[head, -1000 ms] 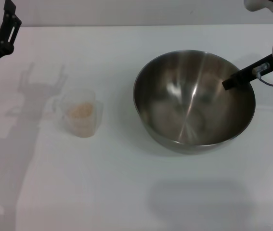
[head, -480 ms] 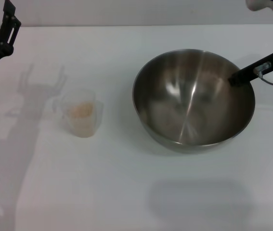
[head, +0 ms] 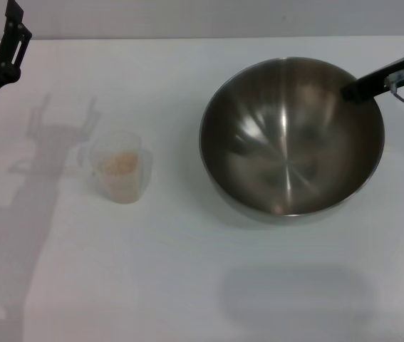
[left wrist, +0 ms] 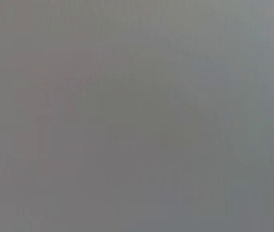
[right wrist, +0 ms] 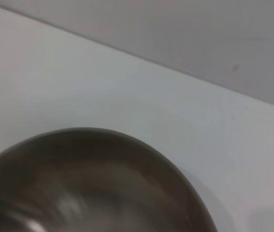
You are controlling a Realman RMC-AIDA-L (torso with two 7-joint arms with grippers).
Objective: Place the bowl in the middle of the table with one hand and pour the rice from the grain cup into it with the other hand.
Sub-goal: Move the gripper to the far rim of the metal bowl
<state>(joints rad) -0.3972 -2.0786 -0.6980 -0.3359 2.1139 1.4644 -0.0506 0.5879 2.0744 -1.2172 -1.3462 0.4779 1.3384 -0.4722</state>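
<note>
The steel bowl (head: pixel 287 157) is at the right of the white table (head: pixel 187 285), tilted, with its far right rim raised. My right gripper (head: pixel 347 91) is shut on that rim, one black finger (head: pixel 365 84) showing inside the bowl. The right wrist view shows the bowl's rim (right wrist: pixel 141 145) close up. The translucent grain cup (head: pixel 120 169) stands upright at the left, with rice (head: pixel 120 163) inside. My left gripper (head: pixel 13 32) hangs open and empty at the far left, well behind the cup. The left wrist view shows only plain grey.
The shadow of the left arm (head: pixel 52 135) falls on the table beside the cup. The table's far edge (head: pixel 187 37) meets a grey wall.
The bowl's rim has risen and the bowl has tipped and shifted slightly away from me. My right gripper moved up and back with it. The cup and left arm have stayed still.
</note>
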